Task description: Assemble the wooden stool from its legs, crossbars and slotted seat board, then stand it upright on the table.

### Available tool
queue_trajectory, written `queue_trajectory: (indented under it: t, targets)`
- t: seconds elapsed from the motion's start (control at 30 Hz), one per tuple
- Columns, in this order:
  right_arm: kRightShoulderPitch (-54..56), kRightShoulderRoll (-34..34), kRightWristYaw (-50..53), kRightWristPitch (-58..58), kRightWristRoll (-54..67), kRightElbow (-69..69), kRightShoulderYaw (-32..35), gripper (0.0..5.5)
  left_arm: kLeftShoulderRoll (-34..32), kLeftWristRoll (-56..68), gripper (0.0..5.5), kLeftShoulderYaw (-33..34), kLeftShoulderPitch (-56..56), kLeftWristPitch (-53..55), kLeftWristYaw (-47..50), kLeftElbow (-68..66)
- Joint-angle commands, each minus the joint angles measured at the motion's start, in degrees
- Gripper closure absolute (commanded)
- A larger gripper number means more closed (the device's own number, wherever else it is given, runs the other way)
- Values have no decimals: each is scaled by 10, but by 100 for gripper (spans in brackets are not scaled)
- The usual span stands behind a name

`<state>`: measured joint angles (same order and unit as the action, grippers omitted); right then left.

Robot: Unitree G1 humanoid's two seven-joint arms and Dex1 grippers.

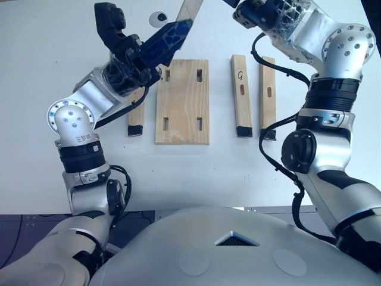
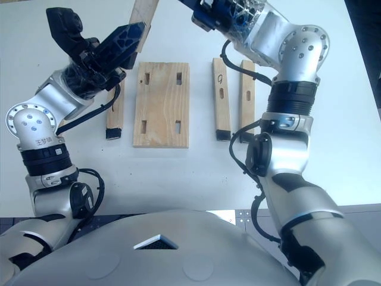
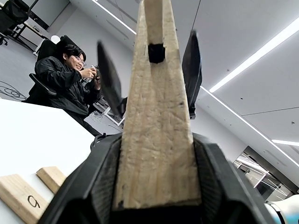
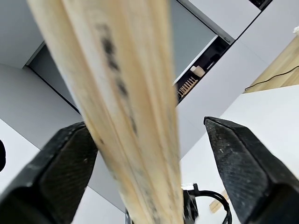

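both arms raised forward, elbows bent; left pincer [image 3: 149, 51] clamped on wooden piece [image 3: 156, 140], right pincer [image 4: 145, 123] spread wide.

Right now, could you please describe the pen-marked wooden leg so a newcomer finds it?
Start at the pale slotted wooden seat board. Right of it, the marked wooden leg lies beside a plain wooden leg. Only the nearer bears a pen mark near its slot.
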<state>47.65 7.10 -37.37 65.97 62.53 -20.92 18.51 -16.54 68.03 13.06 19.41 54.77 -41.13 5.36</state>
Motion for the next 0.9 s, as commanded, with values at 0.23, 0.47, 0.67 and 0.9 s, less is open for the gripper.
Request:
queue_trajectory:
  t: [0.23, 0.47, 0.67, 0.9]
  targets:
    - [17, -7, 8, 15, 13, -7, 4, 330, -5, 8, 351, -6, -12, 5, -5, 12]
    - [12, -6, 4, 7, 4, -3, -2, 331, -7, -28, 351, -18, -7, -6, 18, -10]
    - [-57, 1, -31, -56, -53, 38, -43, 337, -39, -84, 247, -10, -37, -33, 3, -63]
    - [-159, 58, -166, -197, -184, 57, -145, 343, -89, -113, 142, 55, -82, -58, -12, -130]
